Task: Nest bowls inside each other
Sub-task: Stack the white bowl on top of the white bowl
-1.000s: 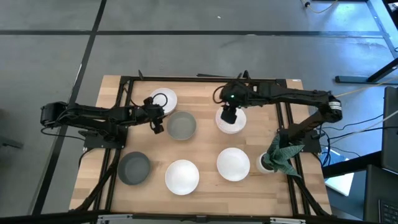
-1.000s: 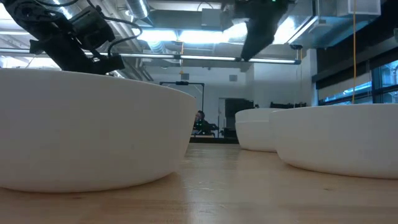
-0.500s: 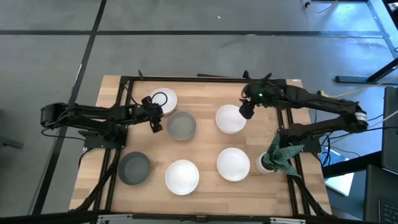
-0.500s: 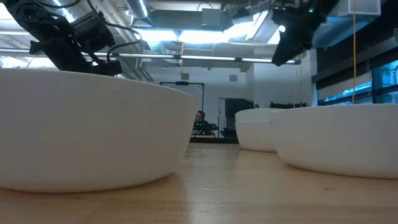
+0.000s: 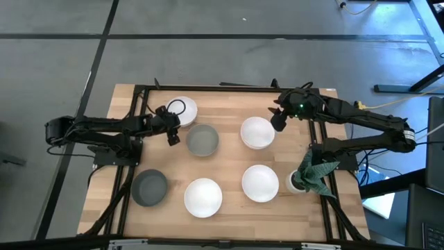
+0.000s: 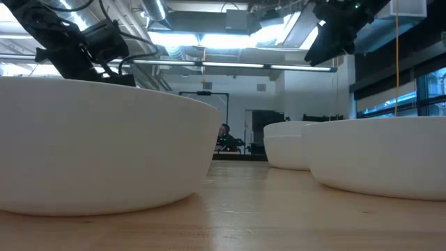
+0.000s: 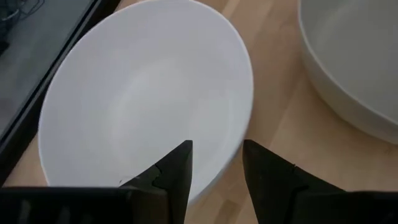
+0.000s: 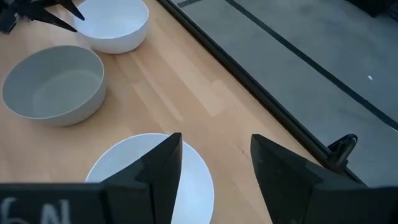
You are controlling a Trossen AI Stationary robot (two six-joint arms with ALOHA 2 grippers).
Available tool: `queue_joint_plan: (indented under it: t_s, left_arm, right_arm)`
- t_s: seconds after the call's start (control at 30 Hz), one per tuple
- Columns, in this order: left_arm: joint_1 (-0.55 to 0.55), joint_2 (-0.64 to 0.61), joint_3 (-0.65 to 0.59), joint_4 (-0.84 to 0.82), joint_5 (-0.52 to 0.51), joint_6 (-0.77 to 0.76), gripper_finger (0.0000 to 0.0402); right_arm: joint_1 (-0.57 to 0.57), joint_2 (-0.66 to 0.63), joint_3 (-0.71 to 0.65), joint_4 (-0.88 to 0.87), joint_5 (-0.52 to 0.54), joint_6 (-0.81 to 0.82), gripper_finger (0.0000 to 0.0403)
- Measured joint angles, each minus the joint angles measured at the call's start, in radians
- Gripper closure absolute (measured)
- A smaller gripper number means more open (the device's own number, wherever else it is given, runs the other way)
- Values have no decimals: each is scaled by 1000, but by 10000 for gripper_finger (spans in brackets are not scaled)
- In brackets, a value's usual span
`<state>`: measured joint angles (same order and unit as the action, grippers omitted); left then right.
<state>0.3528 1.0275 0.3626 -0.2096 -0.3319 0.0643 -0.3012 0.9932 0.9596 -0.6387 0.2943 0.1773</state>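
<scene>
Big glossy white round bowl [image 6: 104,146] fills the near left, sitting on the pale wooden tabletop [image 6: 244,216]. Two more white bowls [image 6: 380,157] overlap on the right. Dark arms hang overhead.

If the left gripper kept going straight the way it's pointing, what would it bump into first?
Probably the white bowl at the table's far left: the open left gripper points down at its near rim. Depth is hard to judge.

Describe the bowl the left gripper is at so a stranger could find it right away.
Start at the wooden table seen from above and go to its far left corner. The white bowl there sits under the open left gripper, beside a grey bowl. It is the only white bowl next to a grey one.
</scene>
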Motion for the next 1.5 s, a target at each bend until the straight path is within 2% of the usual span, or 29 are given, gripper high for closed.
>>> queue_joint_plan:
  t_s: [0.3,0.6,0.7,0.97,1.3,1.4,1.5]
  left_arm:
    - [39,69,0,1,89,1,266]
    - [38,182,0,79,90,-3,271]
    - [38,188,0,116,89,-3,291]
    - [38,190,0,121,88,-20,391]
    - [48,177,20,115,21,-59,398]
    - [70,162,70,124,44,-37,399]
    - [91,148,134,118,114,8,399]
  right_arm:
    - [0,0,0,0,0,-2,210]
    - [0,0,0,0,0,-2,210]
    - [0,0,0,-1,0,-2,210]
    - [0,0,0,-2,0,-2,210]
    - [0,1,0,-2,0,-2,210]
    - [0,1,0,-2,0,-2,210]
    - [0,1,0,-2,0,-2,210]
